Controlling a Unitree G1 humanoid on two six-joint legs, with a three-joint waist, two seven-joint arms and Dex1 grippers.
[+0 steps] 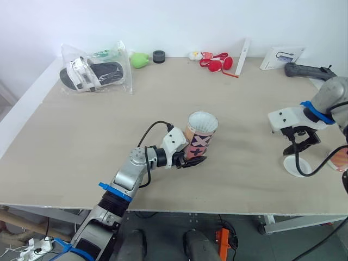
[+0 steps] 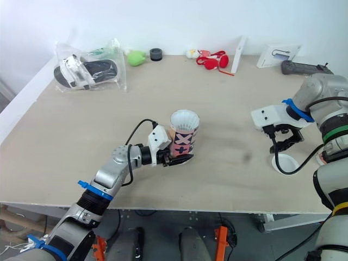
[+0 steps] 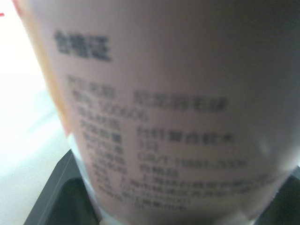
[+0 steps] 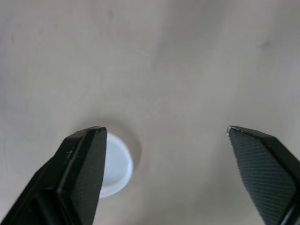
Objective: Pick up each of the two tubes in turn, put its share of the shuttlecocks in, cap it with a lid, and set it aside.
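Tube (image 1: 200, 138) in pink and orange, printed with dark crosses, stands upright near the front middle of the surface (image 1: 81, 141). Its mouth is uncapped and shows white, ribbed material inside. The left claw (image 1: 193, 161) is clenched around the tube's lower part, with 1 black finger on each side. The left wrist view looks straight at the printed label between those fingers. Whether the tube's base rests on the surface or hangs just above it cannot be told.

Well apart, toward the right edge, the right claw (image 1: 300, 145) hovers released, its 2 fingers spread wide and pointing down. A white round lid (image 1: 296, 165) lies flat on the surface just beneath it. In the right wrist view the lid sits beside 1 finger rather than centred between the 2.

Along the far edge lie a clear bag (image 1: 98, 68) holding sandals (image 1: 92, 73), a green object (image 1: 140, 60), a black disc (image 1: 159, 56), a red item (image 1: 217, 62), a white strip (image 1: 242, 57), a white box (image 1: 280, 57) and a black controller (image 1: 307, 70).
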